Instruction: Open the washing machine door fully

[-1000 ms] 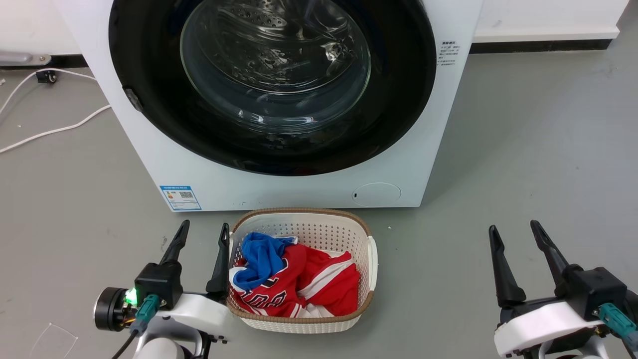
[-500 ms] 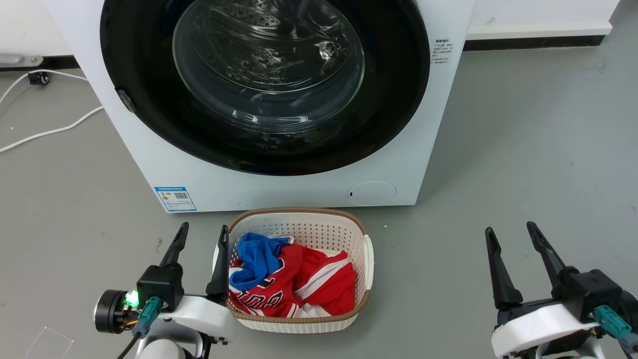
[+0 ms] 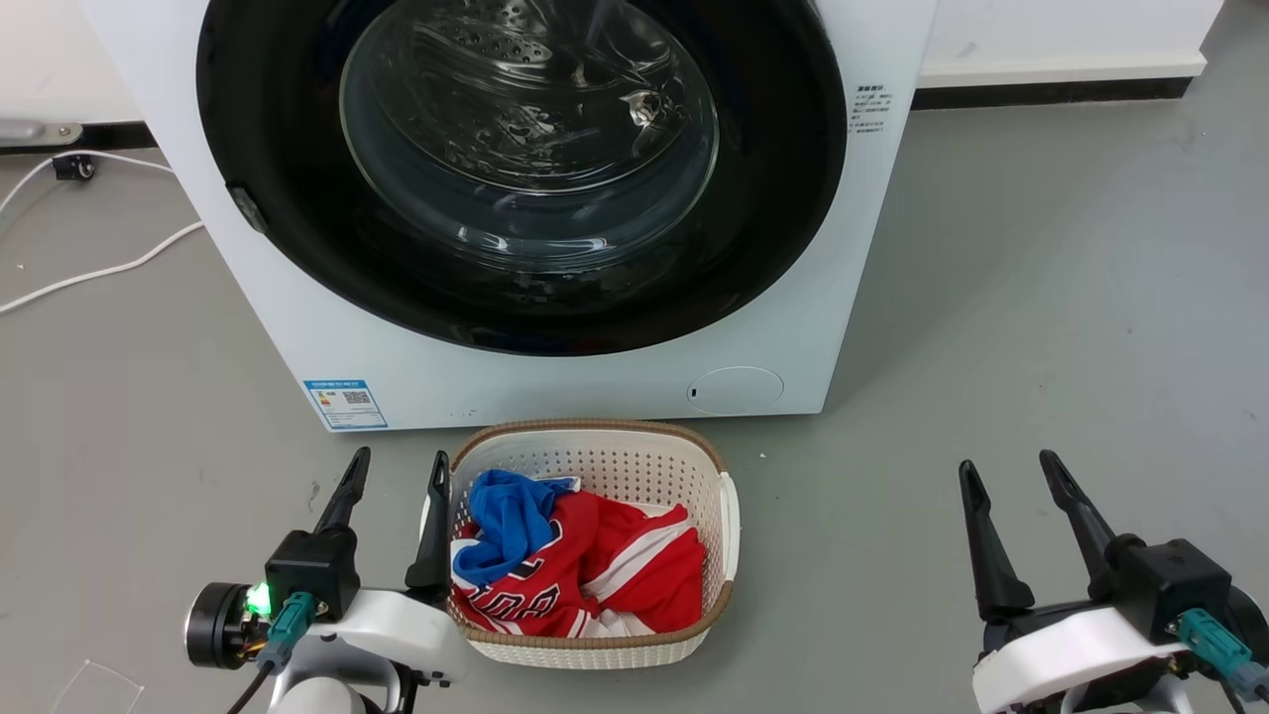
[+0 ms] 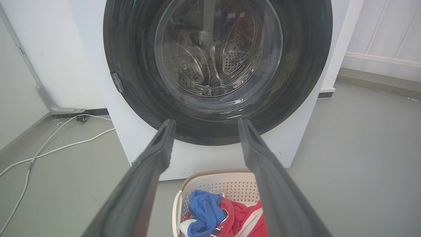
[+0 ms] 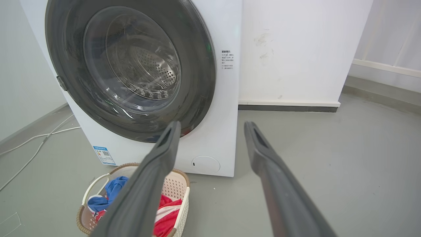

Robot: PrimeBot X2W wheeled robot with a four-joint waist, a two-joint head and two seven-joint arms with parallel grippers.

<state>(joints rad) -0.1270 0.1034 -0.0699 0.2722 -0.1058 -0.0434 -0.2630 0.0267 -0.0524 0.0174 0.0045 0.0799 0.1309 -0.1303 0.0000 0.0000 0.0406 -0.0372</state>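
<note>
Item: the washing machine door [image 3: 525, 149], round, with a glossy black rim around a bulging glass bowl, is sitting shut and flush in the front of the washing machine [image 3: 555, 382]. The machine is standing on the grey floor by the far wall. Handling, as judged: the door is likely stiff and fairly heavy, turning on a hinge. Its polished rim is probably slippery, and the glass is no place for a hard push. Point of hold: a small grey latch tab [image 3: 245, 206] is showing on the rim's left side and looks the likeliest purchase. The hinge is presumably opposite it. Left tool [image 3: 402, 454]: it is hanging low near the floor's near edge with its fingers spread and nothing between them. They are pointing toward the machine, and the inner finger is lying just beside the laundry basket [image 3: 595, 436]. Right tool [image 3: 1004, 461]: it is likewise spread and empty, posed over bare floor well apart from the basket. Both tools are waiting well short of the door, touching nothing. Also present: red and blue clothes [image 3: 585, 560] are lying in the basket, and a white cable [image 3: 99, 273] is trailing along the floor's left edge.
</note>
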